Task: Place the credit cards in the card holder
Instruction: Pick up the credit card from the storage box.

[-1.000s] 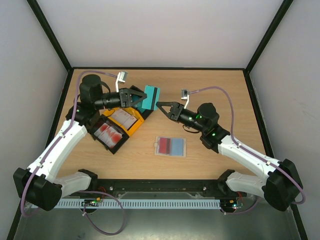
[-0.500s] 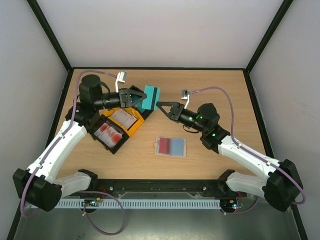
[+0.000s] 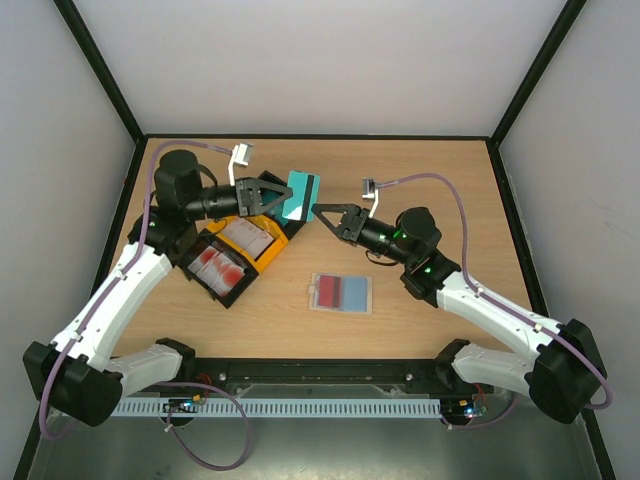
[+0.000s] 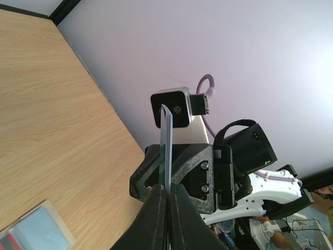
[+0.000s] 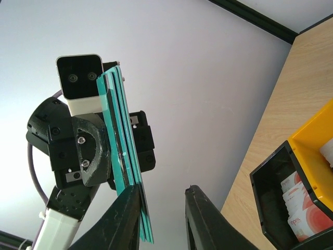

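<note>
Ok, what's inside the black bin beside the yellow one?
The black bin holds white cards with red marks, which cover most of its inside. The cards hide the bin's floor, and how many are stacked there cannot be seen.

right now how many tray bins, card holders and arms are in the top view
tray bins: 3 (two black bins, yellow bin)
card holder: 1
arms: 2 (left arm, right arm)
total: 6

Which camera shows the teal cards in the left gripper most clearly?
Right wrist: the teal cards show as several separate stacked edges. Top external shows one teal face; left wrist shows only a thin edge.
</note>
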You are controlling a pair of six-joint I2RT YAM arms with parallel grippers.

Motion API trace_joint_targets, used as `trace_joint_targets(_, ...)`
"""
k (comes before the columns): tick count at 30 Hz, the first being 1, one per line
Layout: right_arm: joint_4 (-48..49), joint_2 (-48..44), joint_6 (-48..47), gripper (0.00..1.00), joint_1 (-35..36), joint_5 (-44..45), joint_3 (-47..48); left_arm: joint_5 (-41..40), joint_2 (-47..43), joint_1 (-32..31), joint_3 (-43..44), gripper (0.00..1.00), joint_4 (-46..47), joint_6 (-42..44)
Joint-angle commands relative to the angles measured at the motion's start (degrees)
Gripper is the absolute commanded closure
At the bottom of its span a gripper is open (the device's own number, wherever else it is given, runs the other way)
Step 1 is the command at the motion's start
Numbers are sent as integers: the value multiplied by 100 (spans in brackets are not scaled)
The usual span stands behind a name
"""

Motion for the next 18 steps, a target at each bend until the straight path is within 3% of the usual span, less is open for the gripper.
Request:
trace_joint_targets(1, 91, 112, 29, 77, -14, -163, 48, 486, -206, -34, -16, 97, 383, -8)
trace_joint_targets(13, 232, 100, -41, 81, -8, -404, 55, 636, -228, -34, -48, 98, 397, 79)
trace_joint_targets(18, -280, -120, -575, 81, -24, -316, 151, 493, -188, -34, 43, 98, -91, 480)
